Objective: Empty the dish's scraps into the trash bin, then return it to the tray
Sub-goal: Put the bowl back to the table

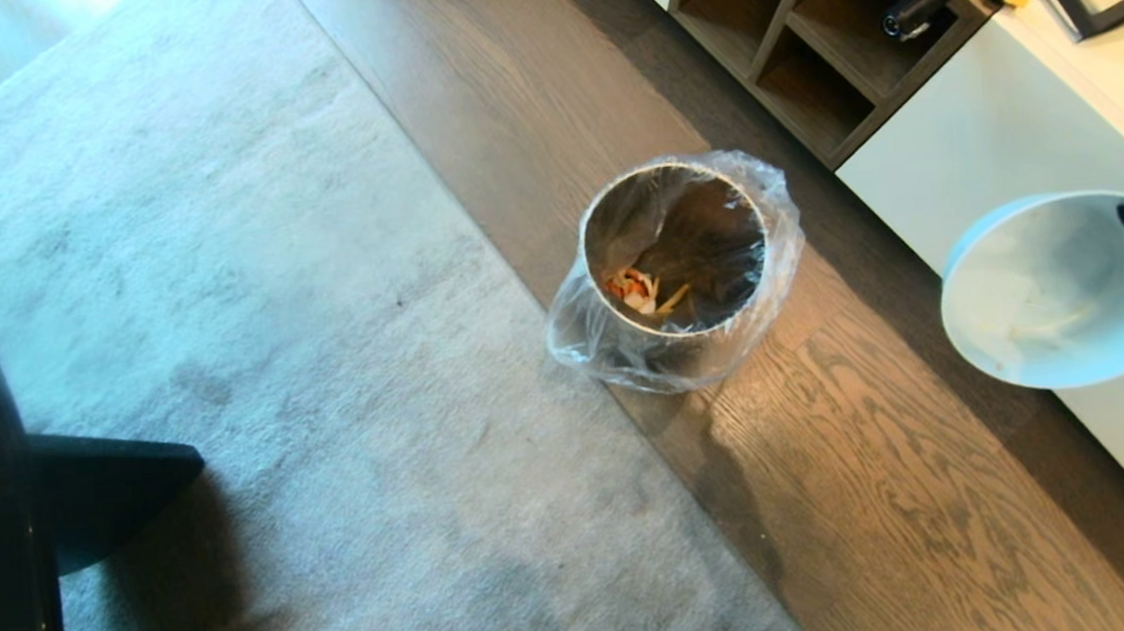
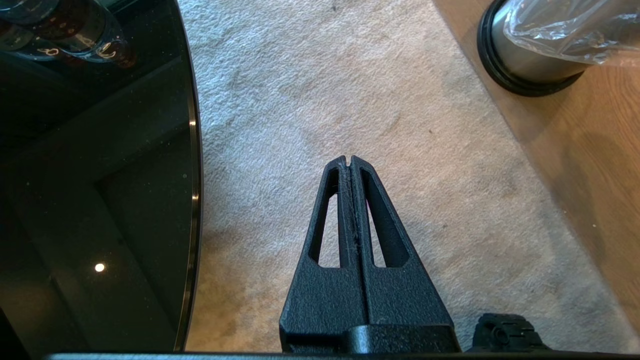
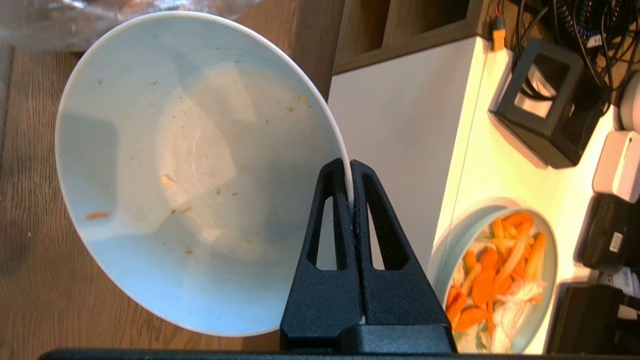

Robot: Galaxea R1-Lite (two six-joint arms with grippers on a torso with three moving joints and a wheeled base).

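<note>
Right gripper (image 3: 350, 175) is clamping the dish (image 3: 190, 175) by its rim, at 3 o'clock from the trash bin (image 1: 676, 266) in head view. Only the right wrist view is showing crumbs left inside and a plate of orange food (image 3: 492, 280). Scraps (image 1: 642, 292) are lying in the bin. Left gripper (image 2: 350, 161) is hanging clenched, empty, over carpet. Tray isn't showing anywhere.

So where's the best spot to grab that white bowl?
By its thin rim, one finger inside the wall and one outside, coming from the side, as the right gripper is pinching the dish now. Its deep, wide body looks too broad to span; the rim fits between the jaws.
</note>
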